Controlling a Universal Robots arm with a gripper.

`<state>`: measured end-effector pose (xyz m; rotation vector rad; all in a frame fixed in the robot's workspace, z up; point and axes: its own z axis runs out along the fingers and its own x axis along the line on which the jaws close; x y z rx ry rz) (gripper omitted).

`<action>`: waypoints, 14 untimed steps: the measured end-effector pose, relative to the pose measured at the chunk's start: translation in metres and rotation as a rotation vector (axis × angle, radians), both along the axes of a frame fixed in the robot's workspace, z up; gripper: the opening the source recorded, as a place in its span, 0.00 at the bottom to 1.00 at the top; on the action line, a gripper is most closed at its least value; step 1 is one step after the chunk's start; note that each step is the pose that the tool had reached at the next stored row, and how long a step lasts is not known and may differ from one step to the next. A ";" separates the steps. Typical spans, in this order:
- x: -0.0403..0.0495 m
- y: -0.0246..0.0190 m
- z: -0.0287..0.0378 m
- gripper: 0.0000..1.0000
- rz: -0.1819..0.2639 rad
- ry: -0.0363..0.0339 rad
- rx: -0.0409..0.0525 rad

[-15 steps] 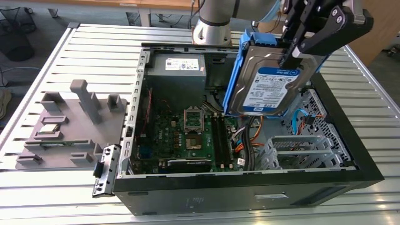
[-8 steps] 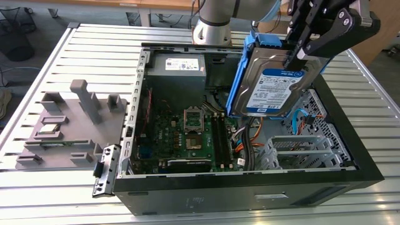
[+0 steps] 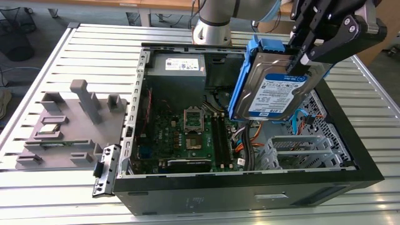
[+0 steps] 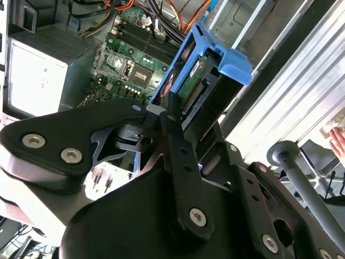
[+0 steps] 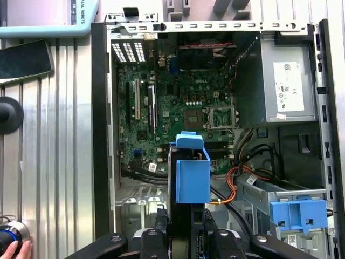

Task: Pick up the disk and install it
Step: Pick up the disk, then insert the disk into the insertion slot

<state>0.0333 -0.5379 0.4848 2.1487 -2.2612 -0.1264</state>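
The disk (image 3: 275,91), a silver drive with a white and blue label in a blue carrier bracket, hangs tilted above the open computer case (image 3: 250,190), over its side at the exterior view's right. My black gripper (image 3: 299,60) is shut on the disk's upper edge. In the second wrist view the disk (image 4: 200,91) shows edge-on between the fingers (image 4: 171,121), with the motherboard below it. In the first wrist view the carrier's blue end (image 5: 191,175) sticks out past the gripper (image 5: 186,237), above the case's interior.
Inside the case lie the motherboard (image 3: 187,126), a grey power supply (image 3: 177,65), orange and black cables (image 3: 250,140) and a metal drive cage (image 3: 300,150). A blue caddy (image 5: 299,213) sits in a bay. A grey fixture (image 3: 69,122) stands on the slatted table. A hand (image 5: 11,249) rests on a knob.
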 end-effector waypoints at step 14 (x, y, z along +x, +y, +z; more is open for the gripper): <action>0.0094 -0.0110 -0.0033 0.35 0.000 0.0000 -0.0001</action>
